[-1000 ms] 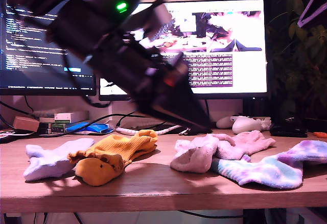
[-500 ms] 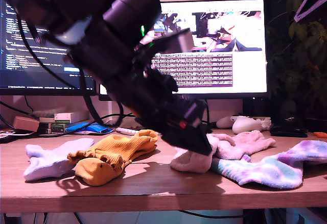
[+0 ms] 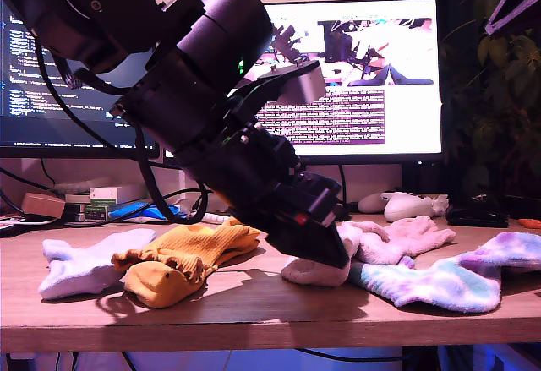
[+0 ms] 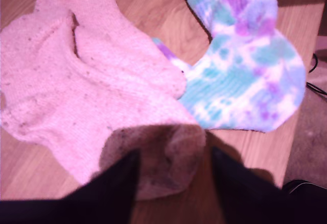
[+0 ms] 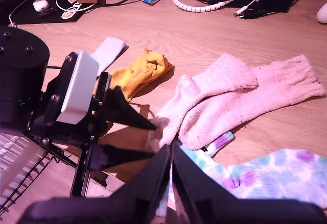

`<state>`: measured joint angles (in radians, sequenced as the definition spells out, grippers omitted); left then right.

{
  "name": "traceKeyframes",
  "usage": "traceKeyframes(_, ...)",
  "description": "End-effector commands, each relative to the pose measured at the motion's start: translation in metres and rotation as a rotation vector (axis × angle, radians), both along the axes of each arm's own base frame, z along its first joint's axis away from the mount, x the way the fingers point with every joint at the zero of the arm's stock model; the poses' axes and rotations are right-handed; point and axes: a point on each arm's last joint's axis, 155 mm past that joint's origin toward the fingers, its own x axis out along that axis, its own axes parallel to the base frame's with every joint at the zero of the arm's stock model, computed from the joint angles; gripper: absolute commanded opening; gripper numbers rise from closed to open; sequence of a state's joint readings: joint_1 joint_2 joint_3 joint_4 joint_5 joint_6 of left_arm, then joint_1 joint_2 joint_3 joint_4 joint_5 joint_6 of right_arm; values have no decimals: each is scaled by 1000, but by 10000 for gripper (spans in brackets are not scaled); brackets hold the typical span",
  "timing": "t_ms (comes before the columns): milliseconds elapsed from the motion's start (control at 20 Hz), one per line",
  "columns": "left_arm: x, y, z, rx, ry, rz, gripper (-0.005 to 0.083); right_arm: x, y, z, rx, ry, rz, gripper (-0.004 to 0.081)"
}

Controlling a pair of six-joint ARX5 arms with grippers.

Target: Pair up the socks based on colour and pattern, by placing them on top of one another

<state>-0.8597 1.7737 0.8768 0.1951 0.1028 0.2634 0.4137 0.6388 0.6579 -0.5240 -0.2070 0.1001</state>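
My first gripper (image 4: 173, 183) is seen in the first wrist view with its jaws spread, one dark finger on either side of the end of a fluffy pink sock (image 4: 92, 96); whether the fingers press the fabric cannot be told. In the exterior view the same gripper (image 3: 325, 253) is lowered onto the pink socks (image 3: 372, 244) near the middle of the wooden desk (image 3: 254, 312), and its bulk hides part of the sock end that the wrist view shows plainly. The tie-dye sock (image 4: 245, 76) is shown touching the pink one, a corner of it tucked beneath; in the exterior view it (image 3: 448, 278) lies at the exterior view's right, nearer the front edge.

My second gripper (image 5: 171, 183) is seen only in the second wrist view, its jaws drawn together with nothing between them, held above the desk; from there the first arm (image 5: 66, 101) is seen from behind, and two pink socks (image 5: 240, 96) are seen overlapping, which the exterior view does not make clear.

The mustard-orange sock (image 3: 186, 257) and the pale lavender-white sock (image 3: 84, 261) lie touching at the exterior view's left; a monitor (image 3: 363, 75) and a white controller (image 3: 406, 206) are seen at the far side.
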Motion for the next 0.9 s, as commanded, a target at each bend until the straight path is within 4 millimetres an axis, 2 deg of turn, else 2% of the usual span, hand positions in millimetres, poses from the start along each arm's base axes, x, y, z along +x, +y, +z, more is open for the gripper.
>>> traceKeyframes(0, 1, 4, -11, 20, 10, 4, -19, 0, 0, -6, -4, 7, 3, -11)
traceKeyframes(200, 20, 20, -12, 83, -59, 51, -19, -1, 0, -8, -5, 12, 3, -11)
traceKeyframes(500, 40, 50, -15, 215, -59, 111, -19, -2, -1, -11, -12, 27, 3, -11)
traceKeyframes(700, 20, 66, -31, 313, 82, 111, -19, -4, -1, -13, -15, 35, 3, -11)
traceKeyframes(850, -10, 62, -38, 299, 246, 101, -20, -3, -1, -13, -15, 34, 3, -11)
